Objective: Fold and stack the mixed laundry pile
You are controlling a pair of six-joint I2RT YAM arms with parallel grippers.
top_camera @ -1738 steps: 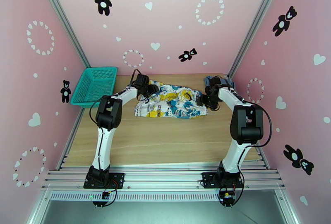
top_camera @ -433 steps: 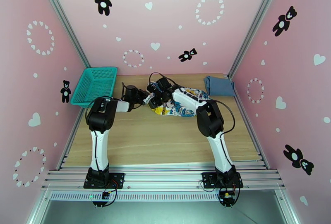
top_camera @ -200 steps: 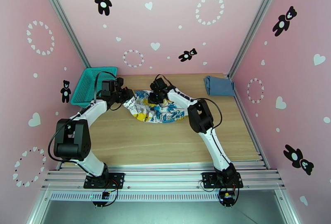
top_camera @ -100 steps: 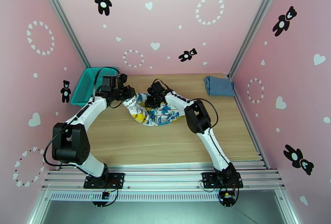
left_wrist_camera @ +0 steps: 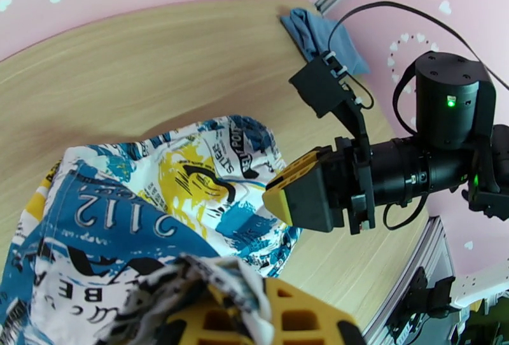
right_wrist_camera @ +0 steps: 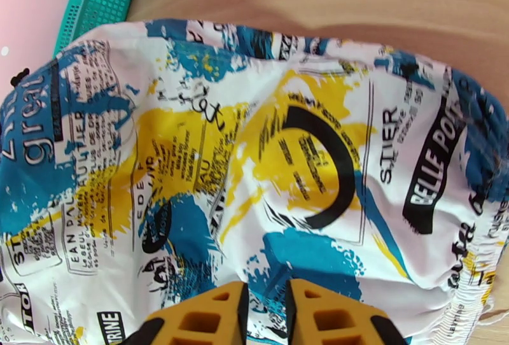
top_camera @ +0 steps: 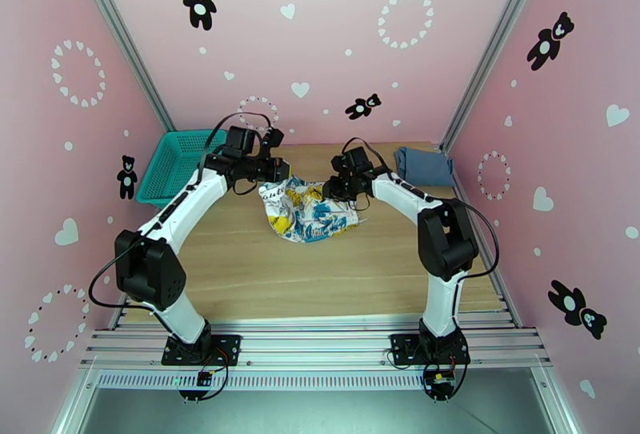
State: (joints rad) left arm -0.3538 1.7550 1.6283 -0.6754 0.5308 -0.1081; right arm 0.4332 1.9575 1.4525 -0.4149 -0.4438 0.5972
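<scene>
- Both arms have shifted rightward with the printed cloth [top_camera: 308, 215].
- Left pincer [top_camera: 272, 170] clamps its raised upper-left corner.
- Right pincer [top_camera: 330, 187], narrowly parted, grips nothing at its upper-right edge.

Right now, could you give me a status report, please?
Left gripper shut on printed cloth. Right gripper narrowly open at its edge. Blue tank top far right; teal basket far left, neither in the way.
</scene>
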